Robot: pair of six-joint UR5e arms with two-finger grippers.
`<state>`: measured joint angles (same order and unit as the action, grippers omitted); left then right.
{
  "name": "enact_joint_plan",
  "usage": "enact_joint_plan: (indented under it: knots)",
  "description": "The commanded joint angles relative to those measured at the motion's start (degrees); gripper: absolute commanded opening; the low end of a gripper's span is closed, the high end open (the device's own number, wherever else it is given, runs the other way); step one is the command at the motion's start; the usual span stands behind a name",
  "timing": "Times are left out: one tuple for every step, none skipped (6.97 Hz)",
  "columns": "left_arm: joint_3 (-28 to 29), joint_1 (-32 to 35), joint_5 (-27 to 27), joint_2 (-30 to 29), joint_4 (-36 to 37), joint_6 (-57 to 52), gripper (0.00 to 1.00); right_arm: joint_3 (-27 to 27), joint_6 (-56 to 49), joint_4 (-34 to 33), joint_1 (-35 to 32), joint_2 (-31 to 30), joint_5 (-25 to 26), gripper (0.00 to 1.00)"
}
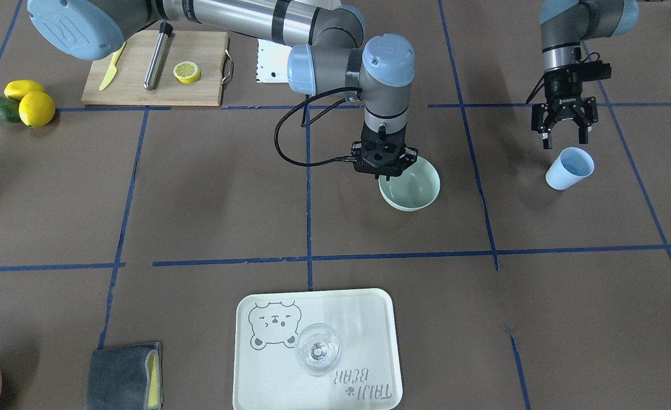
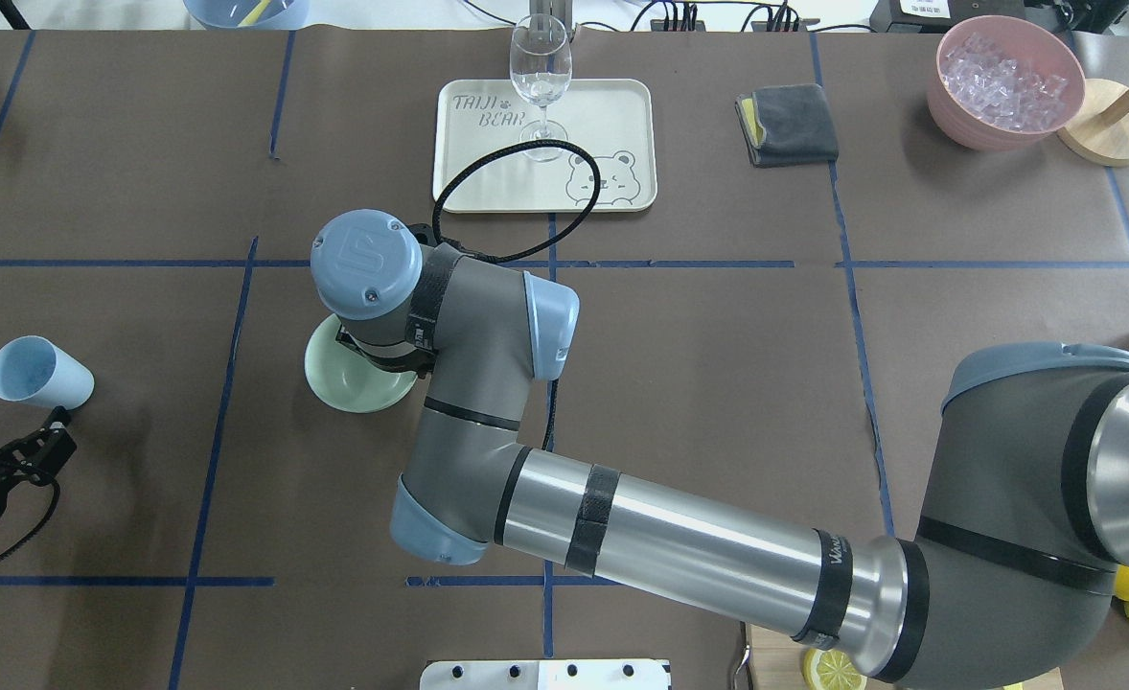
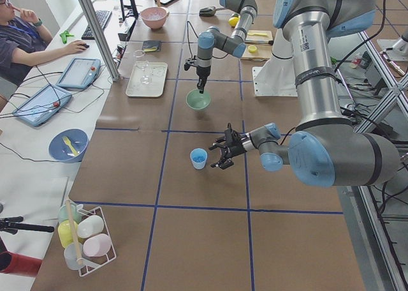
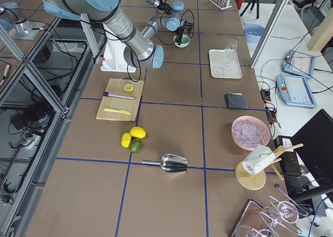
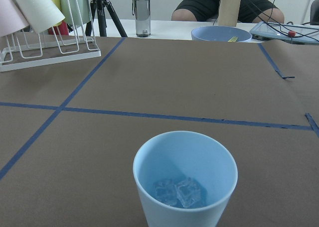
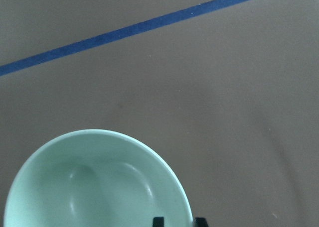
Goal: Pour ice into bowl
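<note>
The mint-green bowl point(image 1: 416, 189) stands mid-table and looks empty; it also shows in the overhead view point(image 2: 349, 385) and the right wrist view point(image 6: 89, 187). My right gripper point(image 1: 382, 169) points straight down at its rim. In the right wrist view the gripper point(image 6: 179, 221) has its two fingertips close together astride the rim, opening around it. A light blue cup point(image 1: 569, 168) stands upright and holds a few clear ice cubes point(image 5: 178, 192). My left gripper point(image 1: 564, 139) is open and empty, just behind the cup and apart from it.
A cream tray point(image 1: 369, 319) holds a clear glass point(image 1: 317, 348). A cutting board point(image 1: 142, 85) with a knife and half a lemon, and whole fruits point(image 1: 28, 105), lie on my right. There is a grey cloth point(image 1: 122, 376), a pink container of ice point(image 2: 1005, 81) and a metal scoop point(image 4: 171, 163).
</note>
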<state>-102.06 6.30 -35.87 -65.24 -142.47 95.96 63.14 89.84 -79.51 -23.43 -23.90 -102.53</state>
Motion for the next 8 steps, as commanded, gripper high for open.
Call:
enact_joint_plan:
  knots:
    - [2.13,0.03,1.24,-1.64,0.0,-0.07,0.99,0.05,0.25,0.15,-0.12,-0.01,0.14,1.0]
    - [2.22,0.03,2.02,-1.73,0.0,-0.24,0.99,0.23,0.25,0.15,-0.21,0.08,0.14,1.0]
    - [3.17,0.12,2.64,-2.0,0.0,-0.42,0.99,0.4,0.25,0.15,-0.3,0.16,0.14,1.0]
    - [4.05,0.73,3.52,-3.22,0.0,-0.85,0.99,0.67,0.07,0.15,-0.64,0.17,0.05,1.0]
    - [4.67,0.91,3.61,-3.75,0.09,-0.86,0.99,1.28,-0.01,0.15,-0.91,0.25,-0.04,1.0]
    - [4.94,1.61,3.61,-4.8,0.09,-1.12,0.99,1.81,-0.02,0.06,-1.17,0.25,-0.39,1.0]
    - [6.51,2.92,3.53,-6.46,0.09,-1.91,0.99,3.47,-0.02,-0.46,-1.52,0.17,-0.56,1.0]
    - [8.0,4.15,3.53,-8.4,0.09,-2.7,0.99,6.27,-0.19,-2.03,-2.31,-0.36,-0.83,1.0]
